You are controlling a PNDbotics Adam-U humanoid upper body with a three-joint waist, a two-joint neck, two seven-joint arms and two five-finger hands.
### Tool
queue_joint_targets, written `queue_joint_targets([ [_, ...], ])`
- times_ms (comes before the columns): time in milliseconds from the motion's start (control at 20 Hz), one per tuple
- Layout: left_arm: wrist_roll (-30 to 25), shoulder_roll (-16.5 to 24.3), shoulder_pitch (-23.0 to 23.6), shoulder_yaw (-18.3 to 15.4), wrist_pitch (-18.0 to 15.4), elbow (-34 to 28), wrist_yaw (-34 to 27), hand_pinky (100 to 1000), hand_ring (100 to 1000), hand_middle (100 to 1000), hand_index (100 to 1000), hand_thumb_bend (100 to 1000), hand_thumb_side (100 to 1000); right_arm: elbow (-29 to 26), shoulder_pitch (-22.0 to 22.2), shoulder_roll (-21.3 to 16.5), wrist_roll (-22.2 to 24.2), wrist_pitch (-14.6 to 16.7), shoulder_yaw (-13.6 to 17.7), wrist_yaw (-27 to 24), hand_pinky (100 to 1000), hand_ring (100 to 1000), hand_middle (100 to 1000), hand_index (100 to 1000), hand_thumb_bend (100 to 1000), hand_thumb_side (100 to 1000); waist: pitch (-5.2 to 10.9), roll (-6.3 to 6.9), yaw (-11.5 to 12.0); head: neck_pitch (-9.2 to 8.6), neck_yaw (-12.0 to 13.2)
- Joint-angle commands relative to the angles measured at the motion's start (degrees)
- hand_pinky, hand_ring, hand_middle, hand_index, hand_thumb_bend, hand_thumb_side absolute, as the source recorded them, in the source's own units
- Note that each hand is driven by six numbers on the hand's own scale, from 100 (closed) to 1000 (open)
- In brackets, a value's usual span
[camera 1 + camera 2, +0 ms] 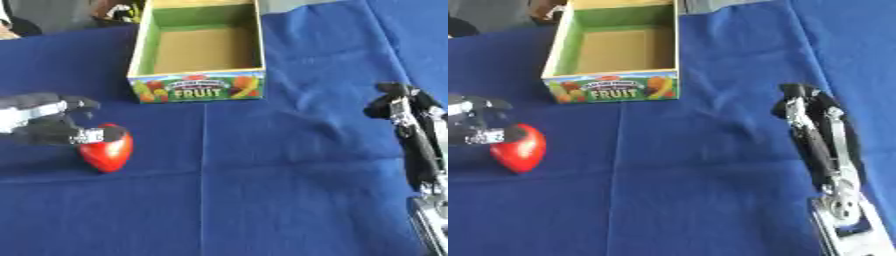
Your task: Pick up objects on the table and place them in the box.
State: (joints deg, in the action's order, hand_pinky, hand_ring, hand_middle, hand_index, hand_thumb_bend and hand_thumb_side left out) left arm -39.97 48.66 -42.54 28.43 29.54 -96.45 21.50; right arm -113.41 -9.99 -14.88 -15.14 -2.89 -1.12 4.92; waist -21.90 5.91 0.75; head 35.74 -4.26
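Observation:
A glossy red fruit point(107, 151), rounded on top and pointed at the bottom, lies on the blue cloth at the left. My left hand point(48, 122) comes in from the left edge just above it. Its fingers are spread and relaxed, and one black fingertip point(109, 134) overlaps the fruit's top; nothing is clasped. The cardboard box point(198, 88) with green inner walls and a "FRUIT" label stands at the top centre, and I see nothing inside it. My right hand point(815, 125) rests at the right side, fingers pointing forward, holding nothing.
The blue cloth point(262, 190) covers the whole table, with a fold line running down its middle. Dark items and part of a person show beyond the table's far left edge.

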Motion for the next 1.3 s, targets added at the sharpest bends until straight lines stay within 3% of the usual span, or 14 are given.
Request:
queue_joint_targets([
  [50, -3.68, 0.62, -1.16, 0.25, 2.98, 0.97, 0.75, 428, 702, 889, 1000, 776, 924, -1.18, -0.07, -0.47, -0.08, -0.15, -0.16, -0.22, 648, 564, 495, 712, 100, 729, 0.98, -0.05, -0.02, 0.31, 0.06],
  [400, -7.85, -0.42, -2.61, 3.02, -0.05, 5.86, 5.79, 455, 737, 892, 1000, 787, 922, -1.18, -0.14, -0.54, -0.21, -0.17, -0.35, -0.42, 648, 559, 492, 708, 100, 732, 0.82, 0.17, -0.16, 0.25, 0.30],
  [750, -10.17, -0.40, -2.64, 2.68, -3.38, 7.15, 10.55, 466, 759, 902, 1000, 764, 935, -1.18, -0.15, -0.48, -0.22, -0.18, -0.49, -0.56, 648, 556, 487, 706, 100, 735, 0.61, 0.15, -0.12, 0.18, 0.39],
  [800, -10.33, -0.44, -2.68, 2.58, -3.71, 7.32, 11.23, 467, 760, 902, 1000, 725, 919, -1.18, -0.15, -0.47, -0.22, -0.19, -0.52, -0.59, 648, 556, 487, 705, 100, 735, 0.58, 0.13, -0.11, 0.15, 0.41],
  [900, -10.60, -0.52, -2.69, 2.43, -4.18, 7.99, 12.38, 464, 759, 901, 1000, 760, 941, -1.18, -0.15, -0.49, -0.15, -0.13, -0.62, -0.62, 648, 555, 486, 704, 100, 735, 0.56, 0.11, -0.15, 0.13, 0.47],
  [1300, -9.37, -1.17, -2.68, 2.34, -5.03, 9.28, 13.30, 281, 595, 855, 1000, 751, 907, -1.18, -0.09, -0.27, -0.24, -0.16, -0.52, -0.62, 649, 555, 483, 696, 100, 736, 0.41, 0.09, -0.47, 0.04, 0.53],
])
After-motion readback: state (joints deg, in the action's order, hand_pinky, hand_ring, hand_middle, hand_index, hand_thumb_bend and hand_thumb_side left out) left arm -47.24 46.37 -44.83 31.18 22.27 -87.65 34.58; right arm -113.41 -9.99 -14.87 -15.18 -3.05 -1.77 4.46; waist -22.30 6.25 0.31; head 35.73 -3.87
